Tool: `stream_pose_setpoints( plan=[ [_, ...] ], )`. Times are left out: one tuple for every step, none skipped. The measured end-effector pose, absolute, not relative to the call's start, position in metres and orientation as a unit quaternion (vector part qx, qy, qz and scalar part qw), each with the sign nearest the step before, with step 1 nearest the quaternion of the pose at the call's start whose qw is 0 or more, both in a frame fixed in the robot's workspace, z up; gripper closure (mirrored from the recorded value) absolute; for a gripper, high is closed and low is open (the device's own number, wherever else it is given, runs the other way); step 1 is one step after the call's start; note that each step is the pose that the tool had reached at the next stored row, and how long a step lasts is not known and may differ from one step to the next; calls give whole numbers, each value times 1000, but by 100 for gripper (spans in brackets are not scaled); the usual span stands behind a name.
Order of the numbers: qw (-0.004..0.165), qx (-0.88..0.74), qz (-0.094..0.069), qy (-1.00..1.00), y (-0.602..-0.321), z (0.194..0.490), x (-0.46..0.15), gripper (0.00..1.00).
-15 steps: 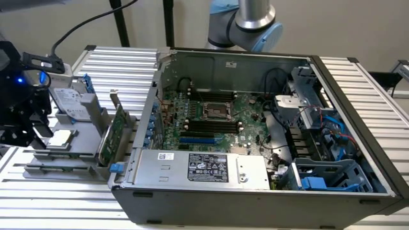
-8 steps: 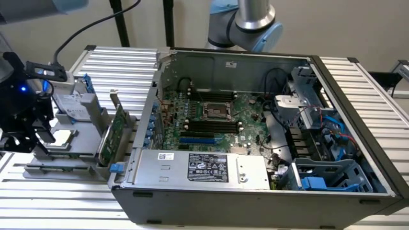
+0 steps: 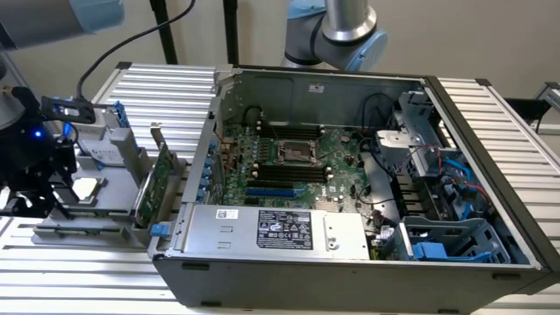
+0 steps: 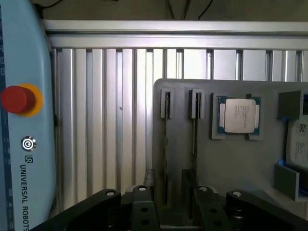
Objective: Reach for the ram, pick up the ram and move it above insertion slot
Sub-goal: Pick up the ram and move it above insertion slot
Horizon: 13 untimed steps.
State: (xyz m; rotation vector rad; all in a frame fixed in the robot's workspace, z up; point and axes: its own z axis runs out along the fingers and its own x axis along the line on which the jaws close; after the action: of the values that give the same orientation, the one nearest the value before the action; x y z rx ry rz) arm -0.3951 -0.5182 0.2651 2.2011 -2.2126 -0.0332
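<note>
**Jaws wide over the ram holders**

On my wrist feed the only writing I can read is "UNIVERSAL ROBOTS". It is printed along the light-blue pendant (image 4: 24, 120), under a small round logo and one red stop button (image 4: 17, 99). The lid of the processor (image 4: 238, 115) carries print too fine for me to read. The same goes for the black-and-white label on the power supply (image 3: 284, 230) in the exterior view.

The ram (image 4: 165, 144) stands on edge in a narrow holder of the grey fixture (image 4: 240, 163). A second stick (image 4: 195, 130) stands the same way in the holder just beside it. That makes two sticks, two holders and one processor lying next to them. The gripper (image 4: 174, 209) hangs over the near end of those holders with its two black fingers (image 4: 142, 207) spread wide. The ram runs into the gap between them, and I cannot tell whether either finger touches it.

In the exterior view the gripper (image 3: 35, 197) sits at the exterior view's left, over the fixture on the slatted table (image 3: 157, 92). One green expansion card (image 3: 162, 177) stands upright between the gripper and the open computer case (image 3: 350, 275). The motherboard's long black slots (image 3: 293, 172) lie inside that case, well apart from the gripper. The case wall and the card stand between them.
</note>
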Motion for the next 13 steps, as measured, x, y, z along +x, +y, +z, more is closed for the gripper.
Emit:
stream_pose_setpoints(
  plan=[
    [10, 705, -11, -709, -518, 263, -395, 64],
    [10, 705, -11, -709, -518, 261, -395, 64],
    [10, 705, -11, -709, -518, 260, -395, 64],
    [10, 705, -11, -709, -518, 258, -395, 64],
    [10, 705, -11, -709, -518, 256, -395, 64],
    [10, 705, -11, -709, -518, 254, -395, 64],
    [10, 705, -11, -709, -518, 252, -395, 64],
    [10, 705, -11, -709, -518, 250, -395, 64],
    [10, 705, -11, -709, -518, 249, -395, 64],
    [10, 705, -11, -709, -518, 247, -395, 64],
    [10, 705, -11, -709, -518, 245, -395, 64],
    [10, 705, -11, -709, -518, 243, -395, 64],
    [10, 705, -11, -709, -518, 241, -395, 64]
  ],
)
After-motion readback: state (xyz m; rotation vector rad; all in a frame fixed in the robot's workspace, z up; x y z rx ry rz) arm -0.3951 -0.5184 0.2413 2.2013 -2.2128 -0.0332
